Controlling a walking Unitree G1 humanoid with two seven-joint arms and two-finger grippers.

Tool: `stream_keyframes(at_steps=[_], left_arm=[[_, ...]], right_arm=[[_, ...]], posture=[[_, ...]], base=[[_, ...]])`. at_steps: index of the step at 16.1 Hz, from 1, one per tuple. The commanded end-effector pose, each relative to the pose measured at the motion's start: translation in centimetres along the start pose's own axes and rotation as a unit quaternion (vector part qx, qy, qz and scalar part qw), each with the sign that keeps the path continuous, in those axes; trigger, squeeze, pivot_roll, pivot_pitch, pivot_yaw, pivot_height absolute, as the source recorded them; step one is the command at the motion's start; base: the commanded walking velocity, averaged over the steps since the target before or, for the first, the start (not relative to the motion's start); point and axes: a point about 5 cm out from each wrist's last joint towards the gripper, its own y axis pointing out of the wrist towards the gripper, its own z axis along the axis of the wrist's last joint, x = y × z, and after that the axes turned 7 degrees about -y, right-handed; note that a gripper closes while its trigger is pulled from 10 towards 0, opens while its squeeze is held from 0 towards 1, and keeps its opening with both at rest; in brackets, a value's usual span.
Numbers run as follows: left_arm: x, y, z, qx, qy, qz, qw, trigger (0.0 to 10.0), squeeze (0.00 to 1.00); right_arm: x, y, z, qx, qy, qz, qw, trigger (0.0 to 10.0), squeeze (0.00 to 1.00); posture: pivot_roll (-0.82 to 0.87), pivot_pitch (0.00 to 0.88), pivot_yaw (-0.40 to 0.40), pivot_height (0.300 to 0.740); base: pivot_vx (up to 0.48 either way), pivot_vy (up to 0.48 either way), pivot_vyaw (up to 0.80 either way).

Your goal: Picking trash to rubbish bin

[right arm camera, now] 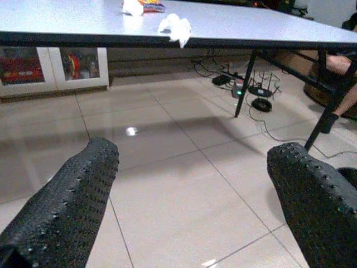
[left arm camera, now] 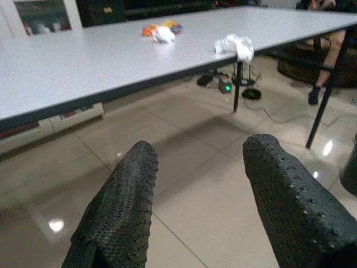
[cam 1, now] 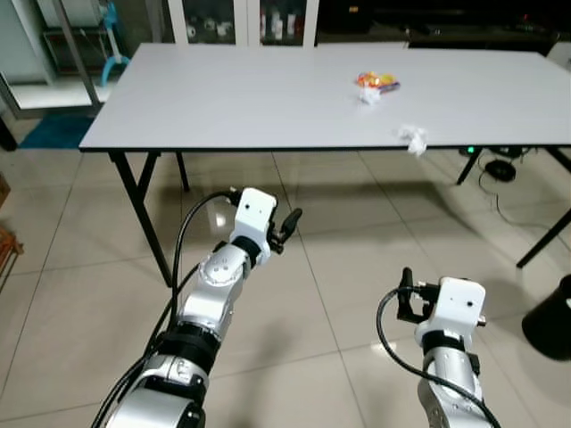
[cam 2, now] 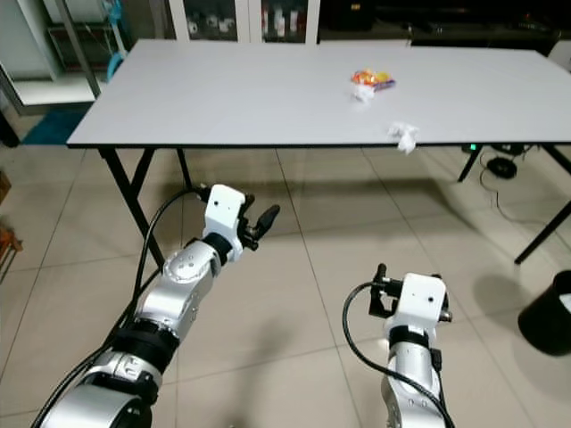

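Standing in front of a long white table [cam 1: 223, 98] on a tiled floor [cam 1: 339, 267], both arms raised ahead of me, short of the table's front edge. My left gripper [left arm camera: 195, 190] is up a little above the height of the table top, fingers [left arm camera: 120, 212] spread apart with nothing between them, pointing toward the front edge. My right gripper [right arm camera: 189, 195] is lower and closer to me, fingers [right arm camera: 67, 206] also spread wide and holding nothing. Trash is on the table top, two pieces: a crumpled white tissue [cam 1: 413, 138] sitting right at the front edge, slightly overhanging it, and a colourful snack wrapper [cam 1: 375, 85] with a white wad against it, farther back toward the middle of the table. The two are apart from each other, both on my right half of the table, neither touched by either gripper. A black rubbish bin [cam 1: 549, 321] stands on the floor at the far right, near a table leg, partly cut off by the frame edge. Under the table on the right there's a tangle of cables and a power strip [right arm camera: 248, 89] with a green light. White cabinets [cam 1: 245, 20] with glass doors stand behind the table. A person's leg [left arm camera: 329, 56] shows beyond the far end of the table.
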Motion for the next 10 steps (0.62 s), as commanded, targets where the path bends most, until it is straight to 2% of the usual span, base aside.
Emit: stream_keyframes(at_steps=[1,4,5,8,10], left_arm=[[0.54,0.14,-0.46,-0.011,0.003,-0.005,1.000,10.0,0.00],[0.74,0.06,-0.67,-0.014,0.005,-0.018,1.000,10.0,0.00],[0.82,0.03,-0.76,-0.016,0.007,-0.021,1.000,10.0,0.00],[0.68,0.11,-0.90,-0.021,0.010,-0.013,1.000,10.0,0.00],[0.74,0.14,-0.92,-0.021,0.013,-0.014,1.000,10.0,0.00]], right_arm=[[0.81,0.08,-0.09,-0.001,-0.008,-0.019,1.000,10.0,0.00],[1.01,0.12,-0.03,0.000,-0.013,-0.023,1.000,10.0,0.00],[1.06,0.12,0.00,0.001,-0.015,-0.024,1.000,10.0,0.00],[1.11,0.18,0.09,0.003,-0.013,-0.025,1.000,10.0,0.00],[1.09,0.23,0.09,0.003,-0.013,-0.024,1.000,10.0,0.00]], posture=[[0.12,0.059,-0.007,0.740],[0.11,0.061,-0.009,0.740],[0.11,0.060,-0.009,0.740],[0.11,0.056,-0.008,0.740],[0.11,0.053,-0.008,0.740]], base=[[0.000,0.000,0.00],[0.000,0.000,0.00],[0.000,-0.277,0.80],[0.000,-0.458,0.70],[0.000,-0.458,0.20]])
